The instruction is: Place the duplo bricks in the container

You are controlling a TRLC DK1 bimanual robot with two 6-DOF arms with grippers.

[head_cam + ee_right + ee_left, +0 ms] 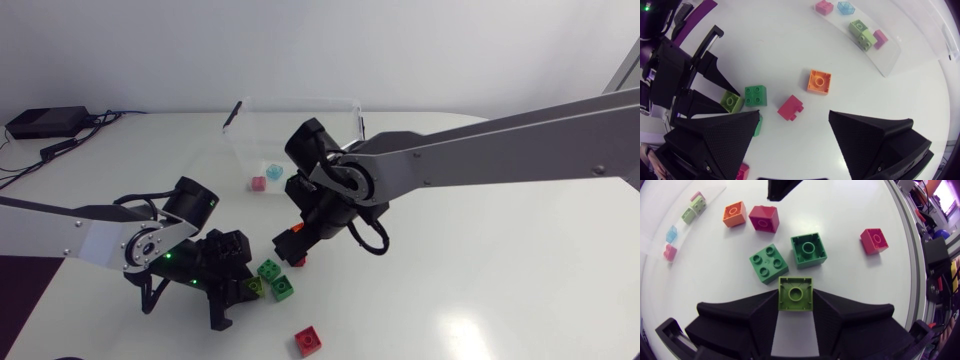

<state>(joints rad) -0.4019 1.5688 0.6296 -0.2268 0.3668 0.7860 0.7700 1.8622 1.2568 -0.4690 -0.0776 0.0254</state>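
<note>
My left gripper (795, 300) is shut on a lime duplo brick (795, 293) on the table, one finger on each side; the same brick (731, 101) shows in the right wrist view. Just ahead of it lie two green bricks (768, 264) (808, 249), then an orange brick (734, 214) and a crimson one (764, 218). A red brick (874, 240) lies apart to the side. My right gripper (792, 125) hangs open above the orange brick (819, 81) and crimson brick (790, 107). The clear container (290, 130) at the back holds pink, blue and lime bricks.
My right arm (480, 150) crosses the table from the right, its gripper (298, 240) close to my left gripper (243, 283). The red brick (308, 340) lies near the table's front edge. Cables and a black box (45, 122) sit at the far left corner.
</note>
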